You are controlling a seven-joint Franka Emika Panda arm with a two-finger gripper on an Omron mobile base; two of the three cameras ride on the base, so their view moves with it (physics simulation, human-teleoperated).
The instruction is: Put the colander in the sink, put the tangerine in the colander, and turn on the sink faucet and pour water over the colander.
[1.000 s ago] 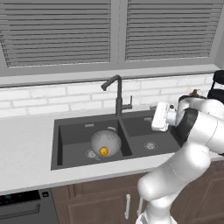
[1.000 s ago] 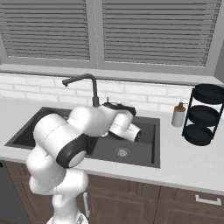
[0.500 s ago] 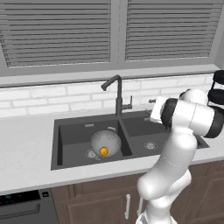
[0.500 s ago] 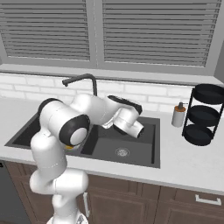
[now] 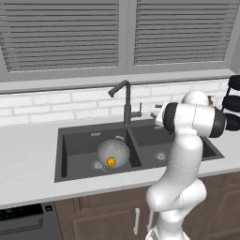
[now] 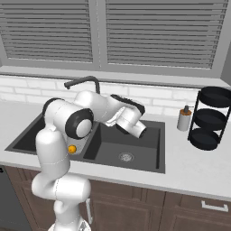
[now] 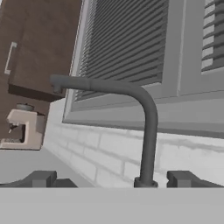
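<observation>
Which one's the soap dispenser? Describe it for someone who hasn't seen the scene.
Start at the dark double-basin sink under the shuttered window and go along the counter to its right end. There, against the white brick backsplash, stands the soap dispenser: a small pale bottle with a dark pump top. It sits just left of the black tiered round rack, much shorter and the only light-coloured item there.

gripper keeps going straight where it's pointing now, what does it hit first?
Most likely the sink faucet: in the hand view its upright stem stands between the open gripper fingertips, with the brick backsplash behind it. Depth is unclear, so how close it is can't be told.
</observation>
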